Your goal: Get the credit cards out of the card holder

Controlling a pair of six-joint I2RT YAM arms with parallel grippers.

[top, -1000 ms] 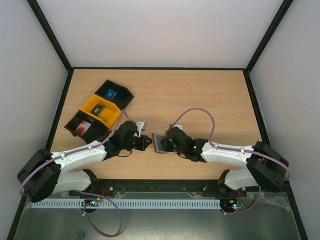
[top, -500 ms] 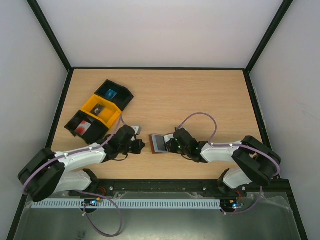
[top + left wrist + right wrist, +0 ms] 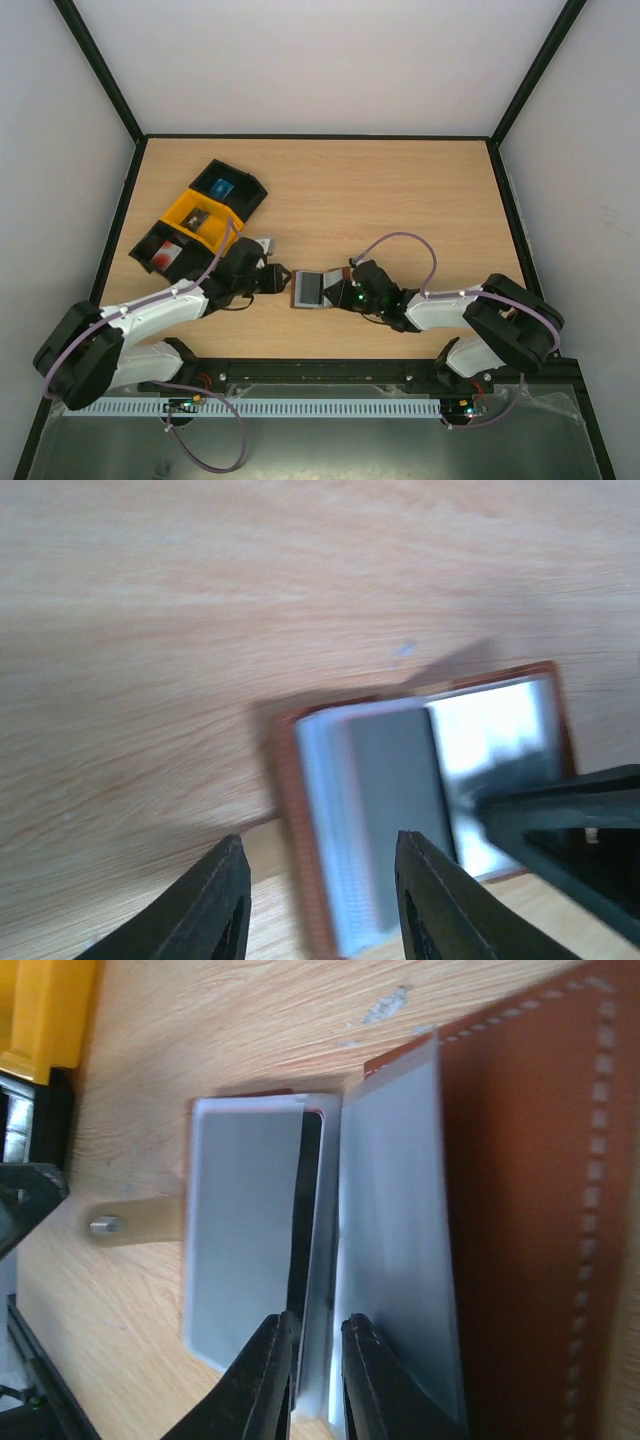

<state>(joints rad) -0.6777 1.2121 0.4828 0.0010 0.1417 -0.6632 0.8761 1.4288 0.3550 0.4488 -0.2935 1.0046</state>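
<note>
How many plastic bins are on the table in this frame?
3, in a diagonal row on the left: far black bin, yellow bin in the middle, near black bin in front. None appears hidden.

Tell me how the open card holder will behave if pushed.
Probably slides rather than tips: the card holder lies flat and open on the smooth table. Its thin pocket leaves look floppy, likely to bend.

The small brown leather fold-open card holder (image 3: 390, 810) looks fuzzy from the left wrist. From the right wrist its right side is cut off, and only a thin dark edge (image 3: 310, 1220) shows between its pockets.
</note>
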